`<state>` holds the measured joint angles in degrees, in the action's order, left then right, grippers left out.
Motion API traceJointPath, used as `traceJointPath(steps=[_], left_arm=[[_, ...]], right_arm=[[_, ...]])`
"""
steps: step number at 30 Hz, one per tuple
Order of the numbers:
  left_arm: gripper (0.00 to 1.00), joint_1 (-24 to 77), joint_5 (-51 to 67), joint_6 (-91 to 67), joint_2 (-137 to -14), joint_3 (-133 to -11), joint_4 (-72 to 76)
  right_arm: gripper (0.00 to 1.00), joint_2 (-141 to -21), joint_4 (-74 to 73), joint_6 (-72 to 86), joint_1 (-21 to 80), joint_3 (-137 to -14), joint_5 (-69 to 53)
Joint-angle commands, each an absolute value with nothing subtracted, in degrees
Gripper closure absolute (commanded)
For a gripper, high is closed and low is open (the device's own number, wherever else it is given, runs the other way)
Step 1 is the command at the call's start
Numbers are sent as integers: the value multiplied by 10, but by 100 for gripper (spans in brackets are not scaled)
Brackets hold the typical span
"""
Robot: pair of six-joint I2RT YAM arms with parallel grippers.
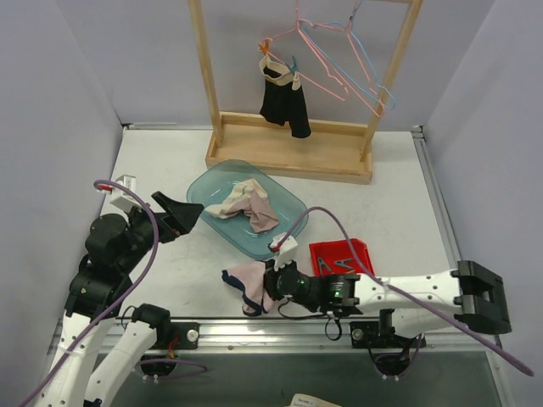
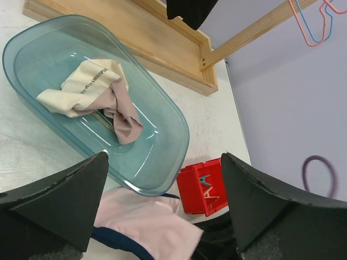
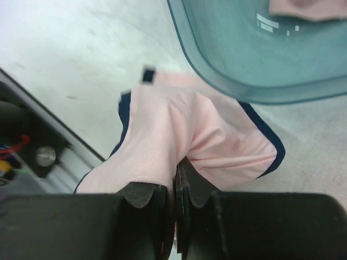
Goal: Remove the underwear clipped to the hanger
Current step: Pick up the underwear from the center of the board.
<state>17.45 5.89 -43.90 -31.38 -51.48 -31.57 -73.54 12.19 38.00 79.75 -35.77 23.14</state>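
Note:
A black underwear [image 1: 284,103] hangs clipped by clothespins to a pink hanger [image 1: 327,85] on the wooden rack; its lower edge shows in the left wrist view [image 2: 190,8]. A pale pink underwear with dark trim [image 1: 244,284] [image 2: 152,225] [image 3: 179,135] lies on the table by the front edge, just outside the tray. My right gripper [image 1: 270,284] [image 3: 174,179] is shut on a fold of this pink cloth. At the left, my left gripper [image 1: 188,214] [image 2: 164,157] hovers open and holds nothing.
A clear blue tray [image 1: 293,203] [image 2: 179,124] holds a cream piece and a pink piece of underwear. A red bin [image 1: 344,254] [image 2: 203,187] with clothespins stands right of it. The wooden rack base [image 1: 288,148] spans the back, with spare hangers above.

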Motion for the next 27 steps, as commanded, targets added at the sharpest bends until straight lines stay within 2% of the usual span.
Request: traceJointPath(steps=[1,9,14,20,27], left_arm=[[6,171,59,-437,-309,-532,-313],[6,171,66,-433,-311,-534,-309],[6,171,70,-432,-308,-533,-302],[6,171,76,-428,-312,-536,-300],[6,171,86,-428,-314,-527,-291]], right_arm=[[100,-658,85,355,797,-376,236],[100,-589,19,317,774,-405,288],[100,-555,18,227,728,-490,337],[100,-595,24,129,667,-598,349],[100,-631,27,105,588,-629,290]])
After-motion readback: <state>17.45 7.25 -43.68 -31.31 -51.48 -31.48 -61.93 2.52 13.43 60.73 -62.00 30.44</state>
